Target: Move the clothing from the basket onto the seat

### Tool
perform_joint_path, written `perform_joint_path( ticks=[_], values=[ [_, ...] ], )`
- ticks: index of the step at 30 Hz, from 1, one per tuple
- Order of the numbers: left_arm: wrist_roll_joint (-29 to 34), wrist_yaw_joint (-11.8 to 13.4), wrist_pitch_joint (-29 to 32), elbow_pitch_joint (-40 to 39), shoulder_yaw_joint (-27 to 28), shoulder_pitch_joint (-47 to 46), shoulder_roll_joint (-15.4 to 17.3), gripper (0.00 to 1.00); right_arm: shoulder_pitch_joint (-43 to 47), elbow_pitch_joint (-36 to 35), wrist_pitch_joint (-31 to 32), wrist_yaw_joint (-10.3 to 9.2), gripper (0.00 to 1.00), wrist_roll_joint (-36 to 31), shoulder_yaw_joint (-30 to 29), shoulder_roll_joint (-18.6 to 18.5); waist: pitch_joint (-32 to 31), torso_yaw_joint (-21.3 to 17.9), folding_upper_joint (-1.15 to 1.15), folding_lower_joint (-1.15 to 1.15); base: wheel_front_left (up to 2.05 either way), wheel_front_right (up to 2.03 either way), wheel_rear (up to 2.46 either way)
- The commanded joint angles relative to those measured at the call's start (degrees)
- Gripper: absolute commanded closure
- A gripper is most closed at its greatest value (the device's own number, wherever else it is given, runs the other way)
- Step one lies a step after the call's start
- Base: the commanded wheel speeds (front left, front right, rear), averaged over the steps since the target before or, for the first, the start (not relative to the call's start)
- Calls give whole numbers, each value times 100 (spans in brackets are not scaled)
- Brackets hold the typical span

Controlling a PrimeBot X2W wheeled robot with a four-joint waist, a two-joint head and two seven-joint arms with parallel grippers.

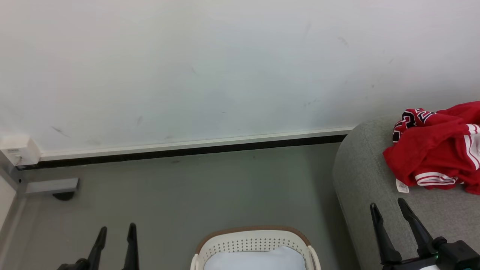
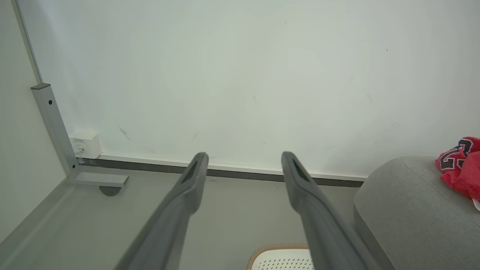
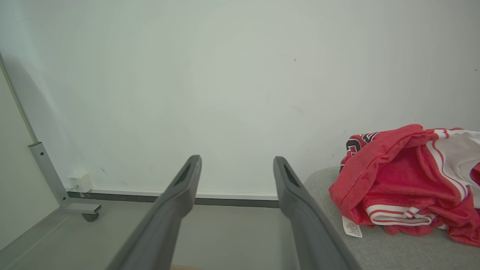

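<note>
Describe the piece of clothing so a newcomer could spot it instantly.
Start at the big grey sofa on the right of the head view; the jersey lies crumpled on it. It is bright red with white striped trim and a small white tag, unlike the pale sheet in the basket.

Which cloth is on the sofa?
The red jersey, crumpled on the grey sofa. The pale bluish sheet lies in the basket instead.

The red jersey [image 1: 435, 153] lay crumpled on the grey sofa [image 1: 367, 176] at the far right. The cream basket [image 1: 255, 240] stood on the floor [image 1: 187, 187] at near centre, a pale sheet [image 1: 255, 260] inside. The left gripper [image 1: 117, 226] and right gripper [image 1: 386, 202] had their fingers spread, holding nothing.
</note>
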Motion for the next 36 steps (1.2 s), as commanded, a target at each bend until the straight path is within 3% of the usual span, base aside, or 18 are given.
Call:
perform_joint_path(
  ticks=[1, 12, 13, 16, 36],
  values=[
    [66, -26, -3, 14, 43, -41, -14, 0, -40, 21, 1, -13, 0, 29, 0, -13, 0, -6, 0, 0, 0, 0, 0],
    [36, -110, -3, 85, 105, -56, -50, 0, -93, 37, 1, -13, 0, 59, -7, -38, -1, -40, 0, 0, 0, 0, 0],
    [36, -115, 0, 77, 90, -23, -63, 100, -17, 19, -1, 0, 100, 44, 1, -9, -2, -41, 0, 0, 0, 0, 0],
    [-3, -117, 24, 231, 90, 16, -102, 100, 66, 131, 7, 1, 100, 86, 23, 21, -1, -41, 0, 0, 0, 0, 0],
    [-2001, -143, 560, 273, 152, -239, -89, 100, -77, 214, 477, -1, 100, 1940, -307, 99, 26, 45, 0, 0, 0, 0, 0]
  ],
)
